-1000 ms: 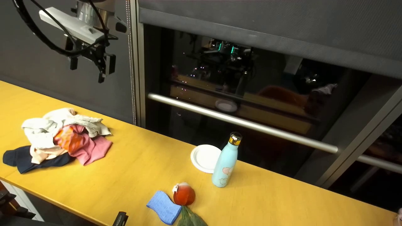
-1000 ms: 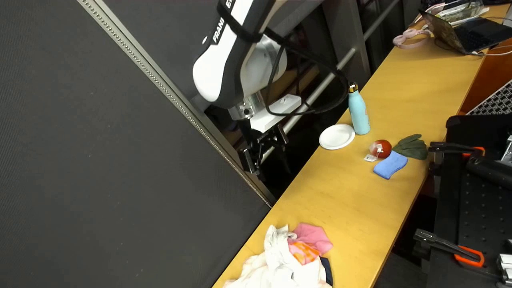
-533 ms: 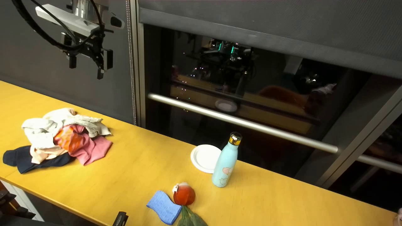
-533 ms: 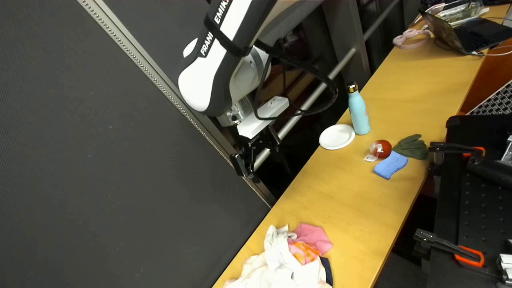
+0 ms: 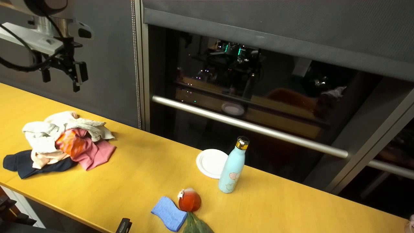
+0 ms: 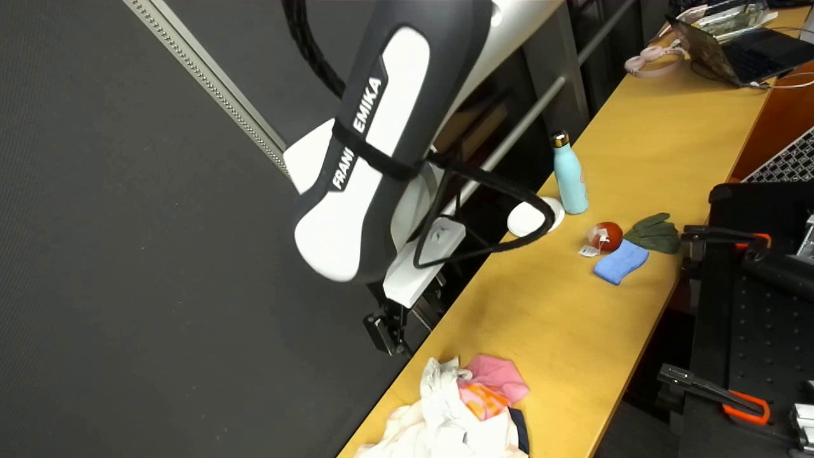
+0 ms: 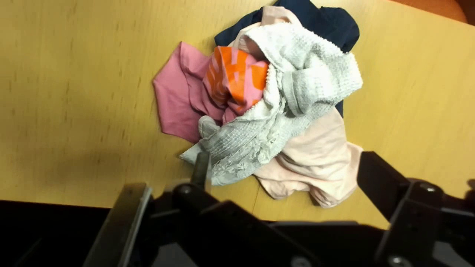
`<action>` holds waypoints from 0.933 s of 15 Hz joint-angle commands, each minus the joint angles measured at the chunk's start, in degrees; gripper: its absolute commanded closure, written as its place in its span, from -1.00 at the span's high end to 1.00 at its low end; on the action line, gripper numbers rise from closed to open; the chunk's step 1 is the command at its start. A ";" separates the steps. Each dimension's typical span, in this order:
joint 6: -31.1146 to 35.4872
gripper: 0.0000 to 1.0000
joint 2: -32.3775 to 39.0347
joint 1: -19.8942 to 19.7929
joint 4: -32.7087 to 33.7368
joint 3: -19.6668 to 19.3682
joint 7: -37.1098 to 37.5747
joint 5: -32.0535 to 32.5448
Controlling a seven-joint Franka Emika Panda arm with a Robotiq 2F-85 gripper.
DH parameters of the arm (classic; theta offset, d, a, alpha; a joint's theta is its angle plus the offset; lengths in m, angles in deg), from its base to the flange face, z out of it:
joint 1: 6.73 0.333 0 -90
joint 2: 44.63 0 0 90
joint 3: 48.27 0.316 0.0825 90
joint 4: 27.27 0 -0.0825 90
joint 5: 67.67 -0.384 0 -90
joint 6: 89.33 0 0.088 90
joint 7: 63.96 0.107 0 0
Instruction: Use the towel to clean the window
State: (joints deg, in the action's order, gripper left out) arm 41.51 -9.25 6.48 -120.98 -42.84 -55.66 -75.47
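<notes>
A pale grey-white textured towel (image 5: 92, 126) lies crumpled on top of a pile of cloths at one end of the yellow table. It also shows in the other views (image 6: 439, 407) (image 7: 311, 78). The dark window (image 5: 200, 87) has a metal rail across it and reflects the room; my arm partly covers it in an exterior view (image 6: 528, 159). My gripper (image 5: 63, 77) is open and empty, in the air above the table near the pile (image 6: 397, 324). In the wrist view its fingers (image 7: 285, 155) stand wide apart over the pile's near edge, touching nothing.
The pile also holds a pink-orange cloth (image 7: 178, 96), a peach cloth (image 7: 315, 155) and a navy cloth (image 7: 326, 22). Farther along stand a blue bottle (image 5: 232, 170), a white plate (image 5: 210, 161), a red round object (image 5: 190, 200), a blue sponge (image 5: 168, 213) and a green glove (image 6: 655, 234).
My gripper has moved away from the window and lower, closer to the cloth pile. The pile, bottle, plate and other objects have not moved. The gripper stays open.
</notes>
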 commanded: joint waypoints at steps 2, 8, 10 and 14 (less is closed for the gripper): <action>8.62 1.00 0.73 3.16 -5.79 -1.66 4.82 5.44; 13.78 1.00 8.33 3.35 -4.89 -3.95 6.68 8.01; 15.95 1.00 11.39 3.92 -3.46 -4.11 6.80 7.97; 21.30 1.00 16.03 6.30 0.16 -5.19 9.27 7.88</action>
State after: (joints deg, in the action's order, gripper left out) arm 60.01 3.52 10.50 -124.85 -46.56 -49.17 -69.03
